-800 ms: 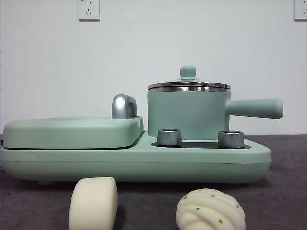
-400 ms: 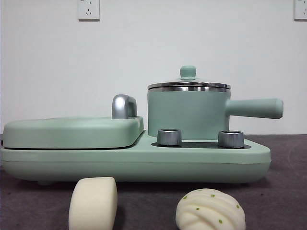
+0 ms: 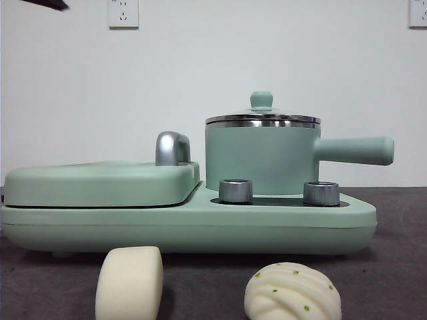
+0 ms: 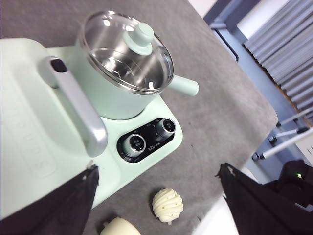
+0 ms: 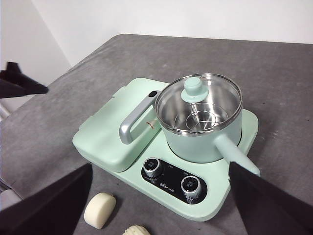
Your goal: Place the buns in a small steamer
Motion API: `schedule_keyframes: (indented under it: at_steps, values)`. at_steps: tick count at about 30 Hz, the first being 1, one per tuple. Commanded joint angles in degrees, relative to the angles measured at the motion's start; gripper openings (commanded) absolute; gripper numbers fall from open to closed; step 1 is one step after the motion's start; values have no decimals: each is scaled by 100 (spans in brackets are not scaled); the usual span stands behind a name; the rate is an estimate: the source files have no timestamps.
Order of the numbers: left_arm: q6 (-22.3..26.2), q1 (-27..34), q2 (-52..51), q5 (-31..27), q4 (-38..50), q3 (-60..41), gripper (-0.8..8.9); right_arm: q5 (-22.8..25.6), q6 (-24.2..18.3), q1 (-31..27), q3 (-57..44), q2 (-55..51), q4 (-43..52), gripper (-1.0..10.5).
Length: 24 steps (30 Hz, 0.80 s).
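Note:
Two buns lie on the grey table in front of the appliance: a smooth cream roll (image 3: 129, 283) (image 5: 100, 209) (image 4: 120, 228) and a pleated round bun with green specks (image 3: 292, 292) (image 4: 167, 205) (image 5: 136, 230). The small steamer (image 3: 261, 157) (image 4: 112, 93) (image 5: 205, 142), a mint-green pot with a long side handle, stands on the base with its glass lid (image 4: 128, 51) on. My left gripper (image 4: 159, 169) hangs high above the appliance, open and empty. Just as high and empty, my right gripper (image 5: 160, 166) is open too. Only a black arm tip (image 3: 47, 4) reaches the front view.
The flat mint-green griddle plate (image 3: 100, 183) with a steel handle (image 3: 172, 148) takes up the base's other half. Two steel knobs (image 3: 235, 191) face the buns. The table edge (image 4: 254, 142) falls off beyond the pot's handle side.
A black arm tip has come into the top left corner of the front view. The buns, the pot and its lid have not moved.

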Motion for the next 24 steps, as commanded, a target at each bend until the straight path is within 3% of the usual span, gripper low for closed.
schedule_keyframes:
  at_steps: [1,13,24]
  values:
    - [136,-155,431,20,83,363,412,-7,-61,9,103,26,59,444]
    - [782,-831,2957,-74,33,2358,413,-9,-61,9,103,26,57,444]
    - [1300,-1499,4837,-1499,26,4194,412,-7,-46,9,103,26,57,444]
